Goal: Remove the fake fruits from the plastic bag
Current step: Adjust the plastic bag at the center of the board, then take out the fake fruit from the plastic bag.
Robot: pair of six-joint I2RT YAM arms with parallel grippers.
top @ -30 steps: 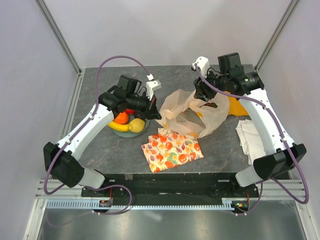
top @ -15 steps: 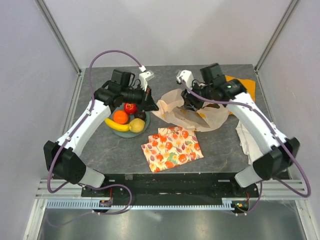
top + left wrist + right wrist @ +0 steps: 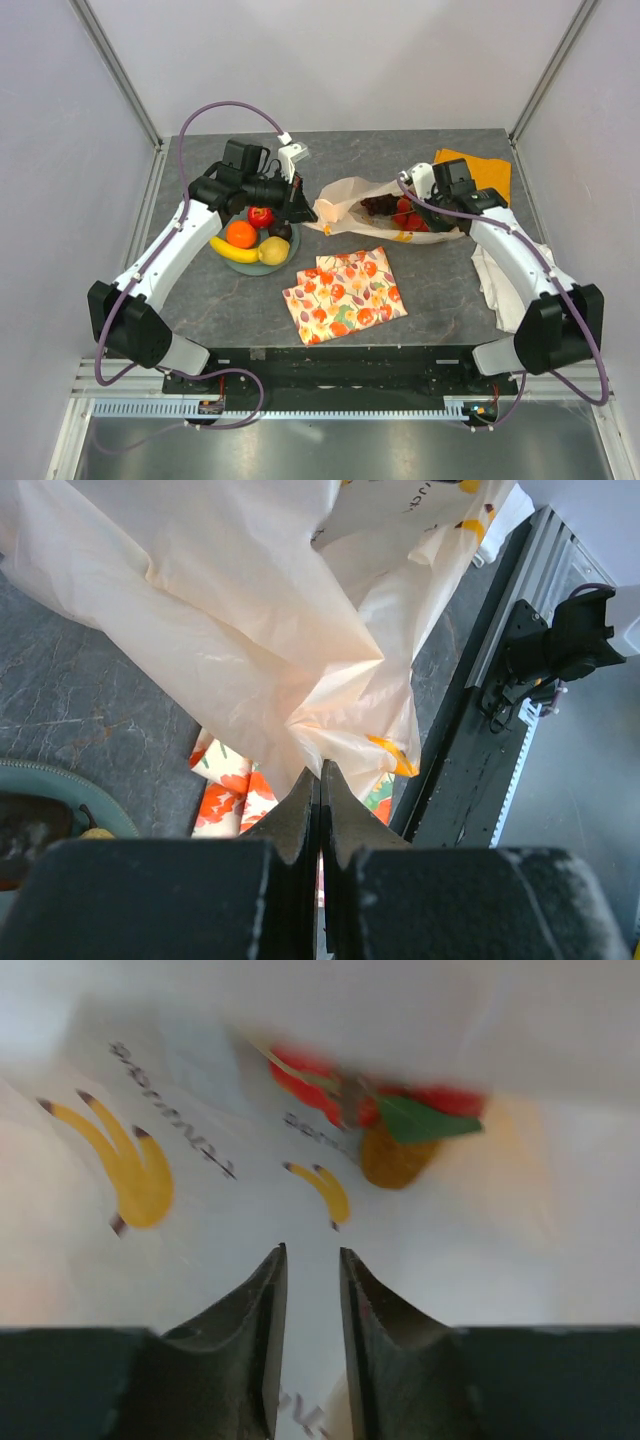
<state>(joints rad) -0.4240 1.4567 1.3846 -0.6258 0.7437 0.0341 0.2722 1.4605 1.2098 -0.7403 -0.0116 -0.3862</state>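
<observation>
Two changes: the plastic bag [image 3: 345,208] has dropped flat, exposing red grapes [image 3: 408,217] in its middle, now reachable. Left gripper [image 3: 320,772] pinches bag film. The right gripper [image 3: 312,1260] is opening, and I cannot tell whether it is on film.

left arm [image 3: 165,250]: white shells, black joints, black base block at 7 o'clock | right arm [image 3: 510,255]: same white and black, base block at 5 o'clock | purple cable [image 3: 215,105] looping off each arm | white camera box [image 3: 293,157] on each wrist | left gripper [image 3: 320,780], right gripper [image 3: 312,1260]: dark matte tapered fingers
</observation>
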